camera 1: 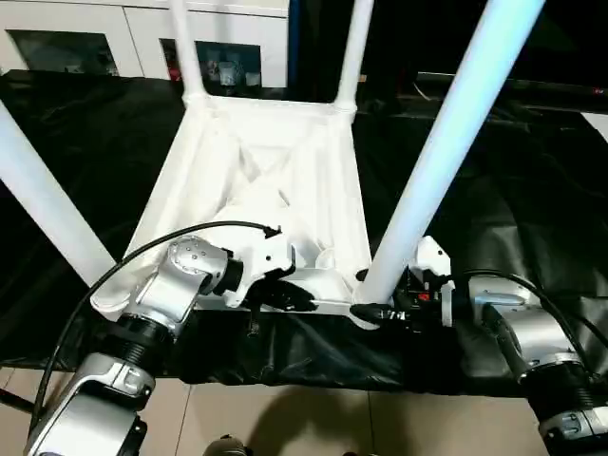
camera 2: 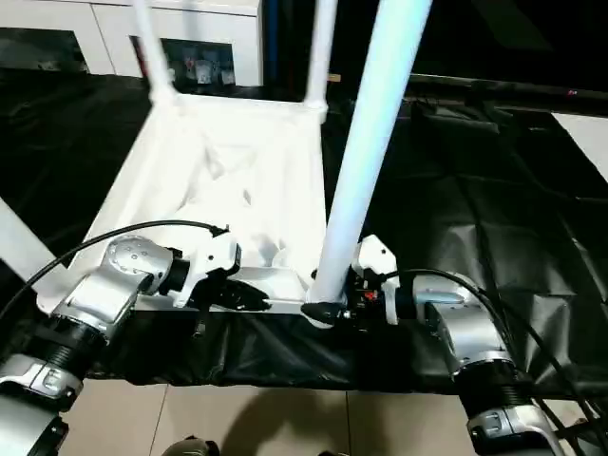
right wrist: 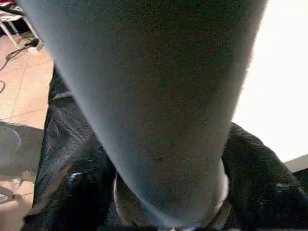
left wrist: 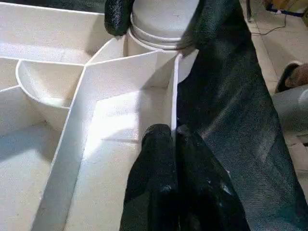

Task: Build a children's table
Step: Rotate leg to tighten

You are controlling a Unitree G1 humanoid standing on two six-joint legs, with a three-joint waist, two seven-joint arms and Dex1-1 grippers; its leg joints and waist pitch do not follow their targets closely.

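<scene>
- We see the white table top (camera 1: 275, 180) lying upside down on the black-covered surface (camera 1: 494, 190), ribbed underside up, its near edge at the surface's front edge.
- Four white legs rise from its corners; the near right leg (camera 1: 437, 152) stands in its corner socket, and all four run out past the picture's upper or left edges, so we cannot see their ends.
- Our right gripper (camera 1: 375, 309) is clamped around the base of that near right leg; in the right wrist view a finger shows on each side of the leg.
- Our left gripper (left wrist: 172, 144) is closed on the thin near rim of the top, one finger either side of the wall.
- In the left wrist view the socket is partly hidden behind the right gripper's fingers (left wrist: 118, 17).
</scene>
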